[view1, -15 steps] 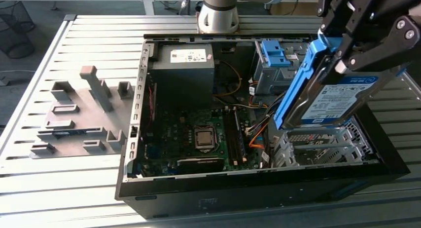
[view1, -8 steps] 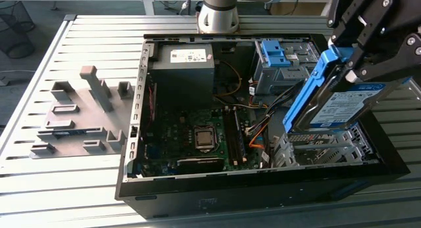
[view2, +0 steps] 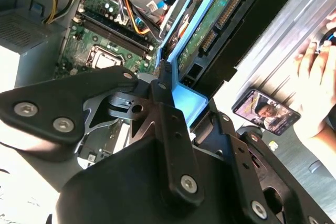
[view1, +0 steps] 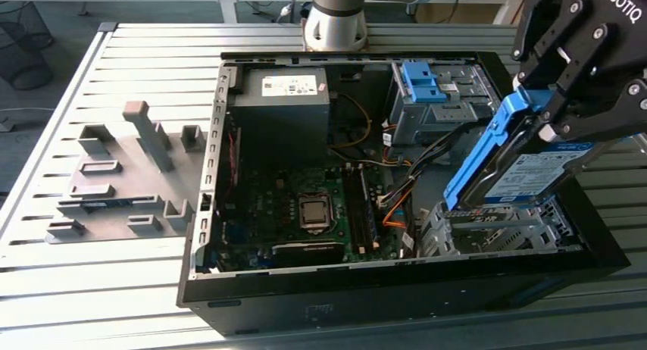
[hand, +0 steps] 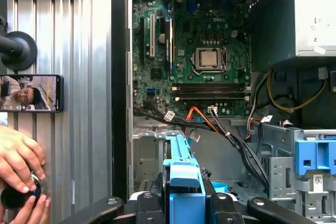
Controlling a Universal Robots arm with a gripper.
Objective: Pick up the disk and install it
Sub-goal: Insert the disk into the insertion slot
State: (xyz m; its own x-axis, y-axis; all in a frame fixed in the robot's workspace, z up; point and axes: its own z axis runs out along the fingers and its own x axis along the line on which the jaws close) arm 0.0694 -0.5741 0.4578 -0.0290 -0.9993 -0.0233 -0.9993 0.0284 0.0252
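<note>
disk (view1: 526, 176) (gripper-held (view1: 566, 115)) seemingly above bay

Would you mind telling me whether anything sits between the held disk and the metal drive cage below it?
Nothing visible blocks it. The hand holds the disk tilted just above the open drive cage; the cable bundle runs beside the cage, toward the exterior view's left.

Your gripper (view1: 566, 126) is matte black, built of angular linkage bars pinned with round silver screws; white lettering runs along its upper housing. In the second wrist view its fingers (view2: 168, 129) show as thick black plates studded with bolts. The arm's base column (view1: 334, 20) is silver-grey, cylindrical.
</note>
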